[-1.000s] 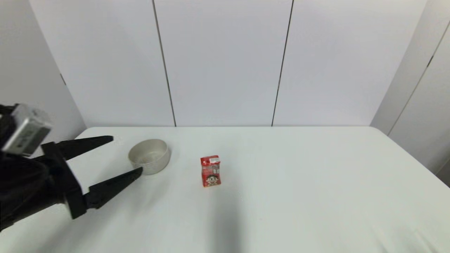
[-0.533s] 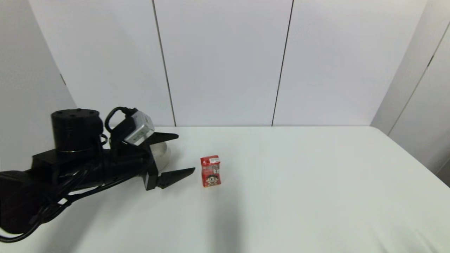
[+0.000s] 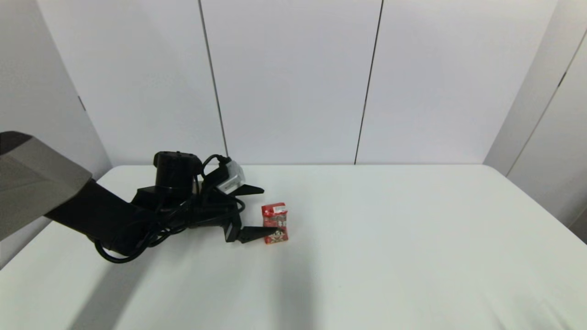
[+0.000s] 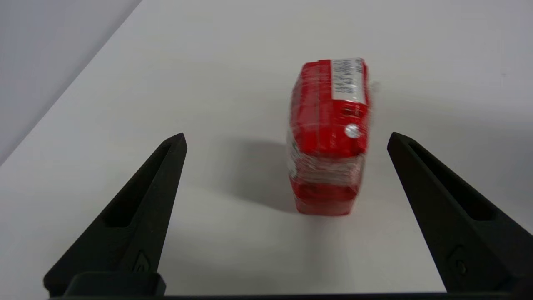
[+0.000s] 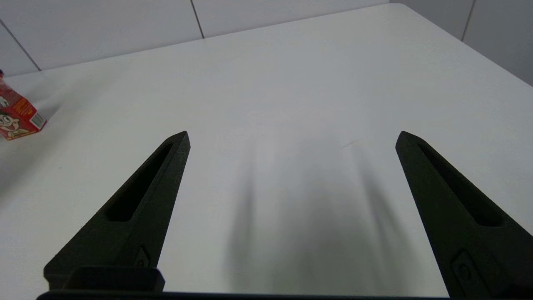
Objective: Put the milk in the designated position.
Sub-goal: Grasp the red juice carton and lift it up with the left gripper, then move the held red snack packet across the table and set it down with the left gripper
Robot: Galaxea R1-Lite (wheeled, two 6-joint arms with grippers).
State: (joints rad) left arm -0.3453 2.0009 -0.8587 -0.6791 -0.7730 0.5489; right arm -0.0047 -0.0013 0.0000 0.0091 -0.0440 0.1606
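Reaching across the table (image 3: 390, 238) from nine o'clock, our left gripper (image 3: 268, 211) sits low with its jaws spread wide and nothing between the pads; in the head view the near finger (image 3: 257, 233) crosses the lower front of the milk (image 3: 275, 215), while the far finger (image 3: 251, 189) points past it at about eleven o'clock of the carton. We cannot tell from that view alone whether either finger touches the carton; the left wrist view settles it — the milk (image 4: 329, 137) stands between the two fingertips with bare table on both sides, nearer the one finger (image 4: 441, 208) than the other (image 4: 141, 212), and clear of both.

The carton stands upright on the tabletop, a little left of the table's middle in the head view; its white label faces up, and the cartoon face on its front is partly hidden behind the near finger. In the wrist view its surface is blurred, though the red body, the label and a small round white spot on top are plain enough.

Our right gripper (image 5: 291, 137) is out of the head view; its own camera shows both fingers wide apart over bare table, holding nothing, with the milk (image 5: 16, 116) well away at about ten o'clock — only part of it shows at the frame's edge.
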